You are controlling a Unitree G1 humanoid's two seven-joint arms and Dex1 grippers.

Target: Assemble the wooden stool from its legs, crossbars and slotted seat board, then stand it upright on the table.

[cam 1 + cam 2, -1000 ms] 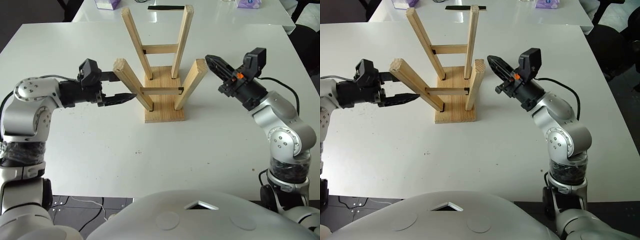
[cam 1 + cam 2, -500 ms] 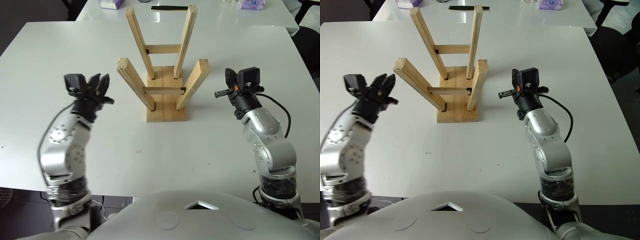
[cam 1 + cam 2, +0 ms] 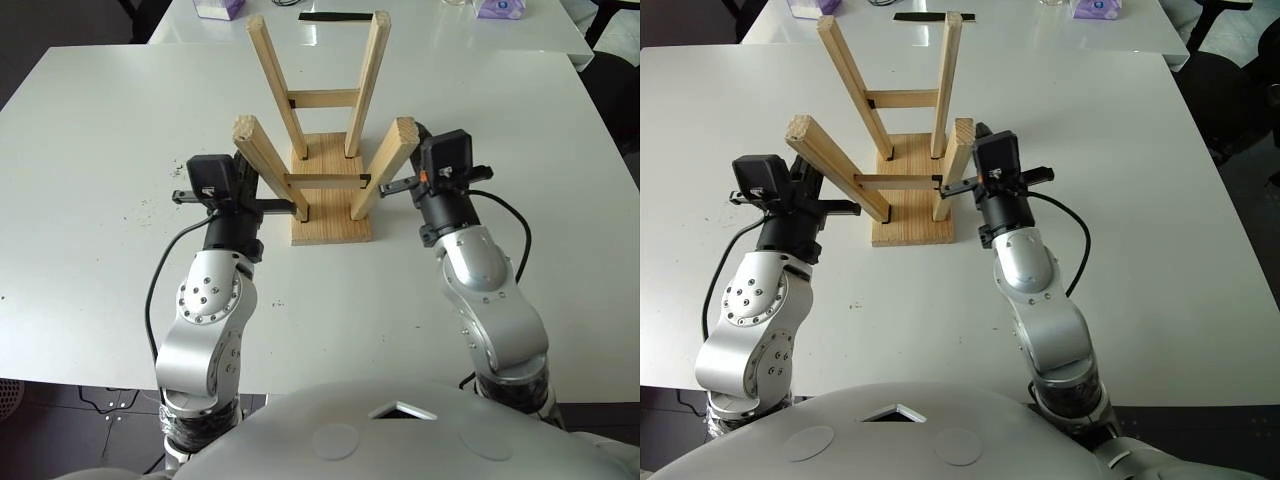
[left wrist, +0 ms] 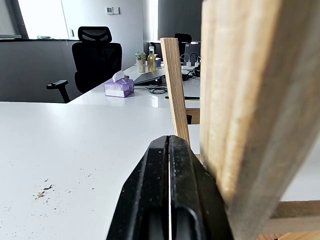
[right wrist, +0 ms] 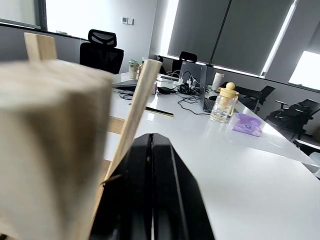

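The wooden stool stands upside down on the white table, its seat board flat and its legs pointing up. Crossbars join the legs. My left gripper is shut and empty, just outside the front-left leg; the left wrist view shows its fingers pressed together beside that leg. Beside the front-right leg my right gripper is likewise shut and empty. The right wrist view shows its fingers together next to that leg.
A second white table stands behind, carrying tissue boxes, a black strip and other small items. A black chair sits at the far right. Small dark specks lie on the table to the left.
Both arms swung out from the stool's sides and came back in front of it. The left gripper, open before, is now shut beside the front-left leg; the right one is also shut beside the front-right leg.
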